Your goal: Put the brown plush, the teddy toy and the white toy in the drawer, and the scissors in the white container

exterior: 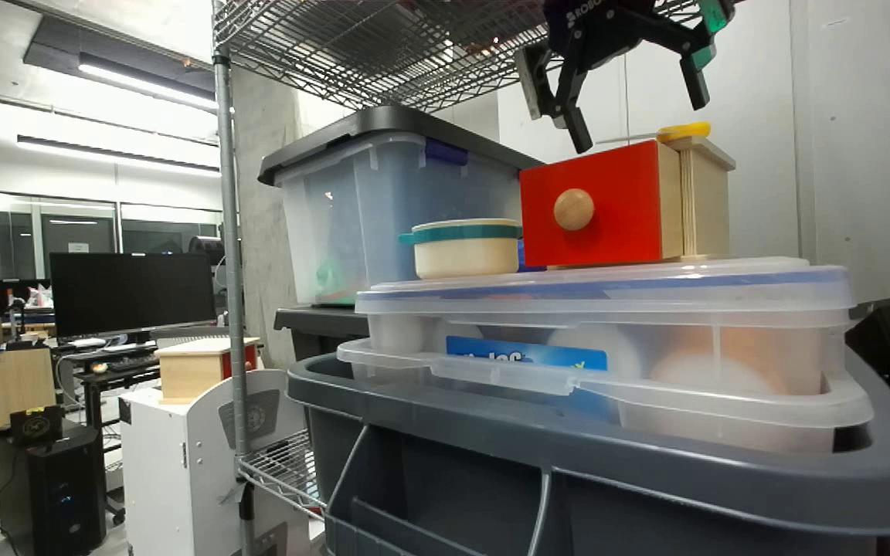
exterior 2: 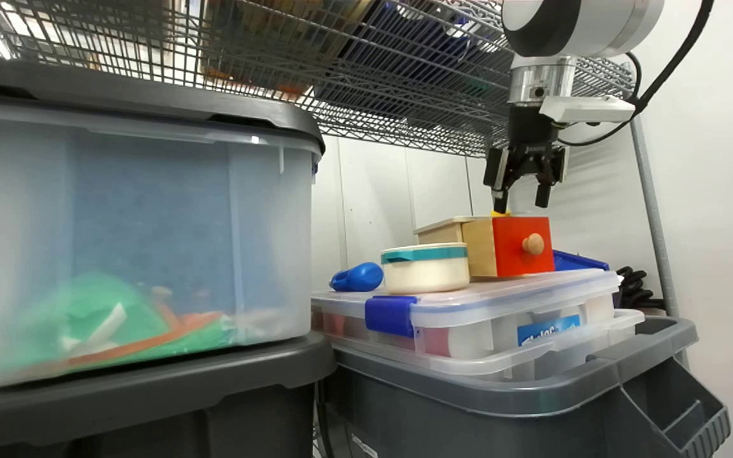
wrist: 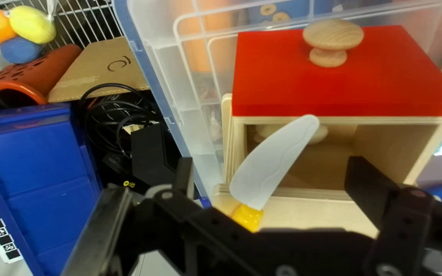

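"Pale wall (exterior: 870, 170) behind, wire shelf (exterior: 383, 54) overhead. The hand (exterior: 640, 122)?"

"Spread wide, gripping nothing."

"Red-fronted drawer (exterior: 609, 205)?"

"Seven o'clock from the hand in an exterior view, partly pulled out."

"Cream container (exterior: 467, 256)?"

"Eight o'clock, farther off, on the clear bin (exterior: 615, 303)."

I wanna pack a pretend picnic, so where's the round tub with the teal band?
In both exterior views, the round tub stands just left of the red drawer, on top of the shallow clear bin.
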